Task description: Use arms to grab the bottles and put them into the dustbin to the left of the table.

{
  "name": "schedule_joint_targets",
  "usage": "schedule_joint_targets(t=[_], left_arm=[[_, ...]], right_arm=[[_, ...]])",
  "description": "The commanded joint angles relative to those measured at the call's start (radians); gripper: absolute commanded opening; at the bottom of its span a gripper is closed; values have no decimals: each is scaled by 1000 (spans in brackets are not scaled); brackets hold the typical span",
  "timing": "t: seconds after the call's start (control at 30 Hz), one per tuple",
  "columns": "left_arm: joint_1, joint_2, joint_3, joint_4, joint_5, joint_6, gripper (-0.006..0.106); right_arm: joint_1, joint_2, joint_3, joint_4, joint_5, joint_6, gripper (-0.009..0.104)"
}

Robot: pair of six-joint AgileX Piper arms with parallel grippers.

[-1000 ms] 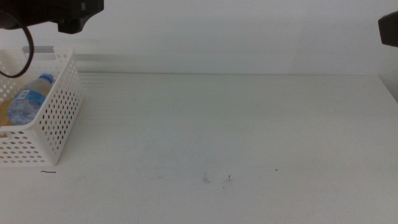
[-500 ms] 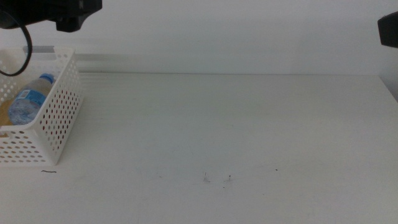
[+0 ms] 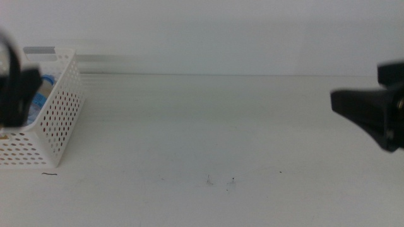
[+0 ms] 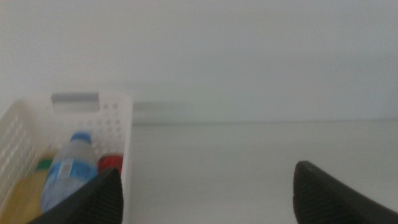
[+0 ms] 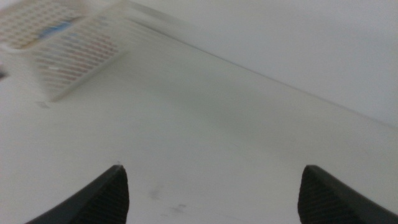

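The white perforated dustbin (image 3: 53,120) stands at the table's left end. In the left wrist view the dustbin (image 4: 118,124) holds the clear water bottle (image 4: 67,179) with its blue cap, the red can (image 4: 111,163) and the yellow tea bottle (image 4: 22,196). My left gripper (image 4: 208,199) hovers near the bin, open and holding nothing. In the middle view that left gripper (image 3: 12,91) is a dark blur in front of the bin. My right gripper (image 3: 356,110) hangs at the right side, and the right wrist view shows this gripper (image 5: 214,196) open and holding nothing above the white table (image 5: 205,124).
The white tabletop (image 3: 214,126) carries only a few tiny dark specks (image 3: 232,181) near the front. A plain white wall rises behind the table's far edge. The bin (image 5: 62,43) lies far from the right gripper.
Both arms have dropped lower into the middle view. The left one came down from the top left corner to in front of the bin. The right one moved down and inward from the right.
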Motion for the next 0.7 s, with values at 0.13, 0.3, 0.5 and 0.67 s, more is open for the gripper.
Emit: schedule_joint_targets(t=[0.13,0.3,0.5,0.67], left_arm=[[16,-169,191,-7,-30,-5,94],[16,-308,333,-7,-35,-5,94],[16,-508,471,31,-35,-5,94],[16,-665,578,31,-35,-5,94]], right_arm=[[-261,-111,290,45,-330,-4,93],[-489,-249,518,122,-461,-4,93],[-538,-495,736,-23,-461,-4,93],[-540,-698,841,-23,-437,-4,93]])
